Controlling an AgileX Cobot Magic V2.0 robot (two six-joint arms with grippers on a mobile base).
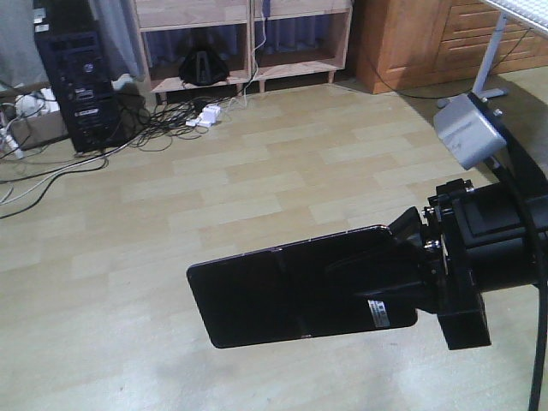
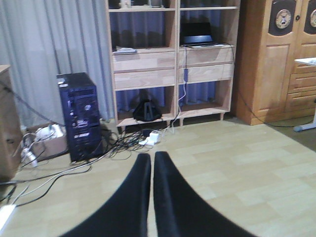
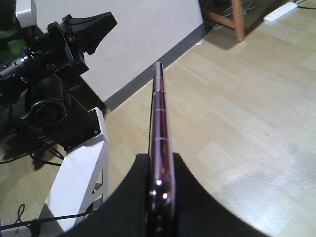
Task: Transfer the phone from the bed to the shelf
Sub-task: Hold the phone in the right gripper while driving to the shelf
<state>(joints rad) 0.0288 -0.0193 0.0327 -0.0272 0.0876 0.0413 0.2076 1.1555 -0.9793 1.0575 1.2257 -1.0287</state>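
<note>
One phone [image 1: 291, 287] | clamped by its end in right end effector [image 1: 342, 270], jutting outward | left end effector [image 2: 152, 157] closed

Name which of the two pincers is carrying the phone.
The right pincer: it clamps the black phone by one end. The left pincer is shut on nothing.

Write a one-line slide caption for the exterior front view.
Right gripper holds the black phone above the floor, with the wooden shelf ahead across the room.
</note>
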